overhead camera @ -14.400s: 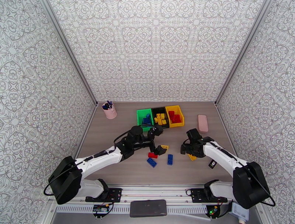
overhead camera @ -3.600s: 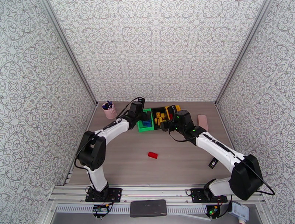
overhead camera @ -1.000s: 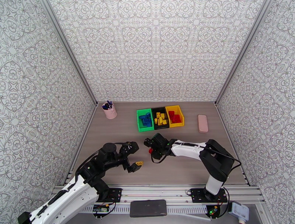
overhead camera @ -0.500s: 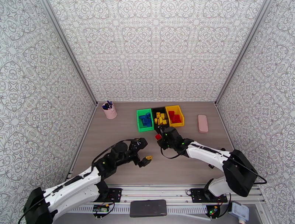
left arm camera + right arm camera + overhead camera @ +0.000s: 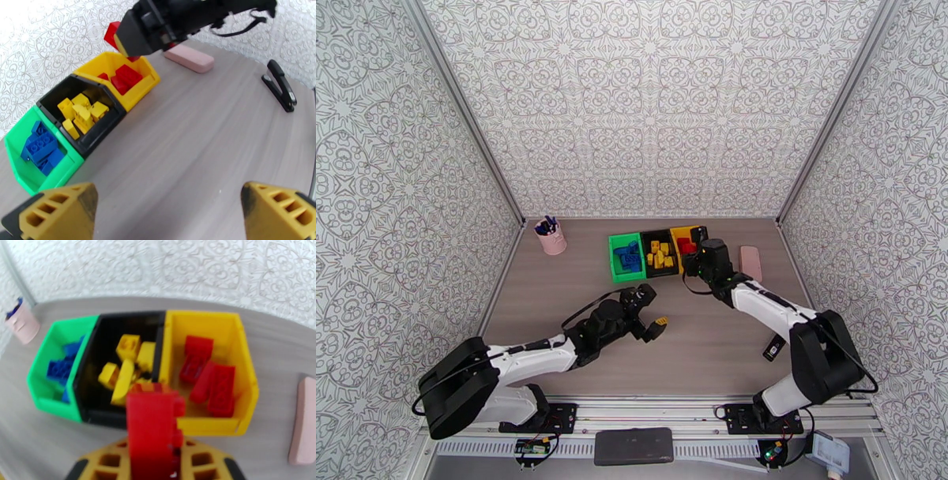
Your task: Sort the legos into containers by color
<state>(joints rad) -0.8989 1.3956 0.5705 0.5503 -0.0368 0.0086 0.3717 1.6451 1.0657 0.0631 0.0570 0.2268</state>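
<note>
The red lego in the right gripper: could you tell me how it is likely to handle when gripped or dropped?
The red lego looks like hard, stiff plastic, so it probably will not deform in the right gripper. Its flat sides and studs suggest it won't roll. Being small next to the yellow bin, it is likely light.

1. The left arm lies low, stretched forward toward the centre; its left gripper (image 5: 654, 306) stands wide apart, nothing between the fingers.
2. The right arm reaches far forward, elbow bent; its right gripper (image 5: 697, 235) is clamped on a red lego (image 5: 152, 425).
</note>
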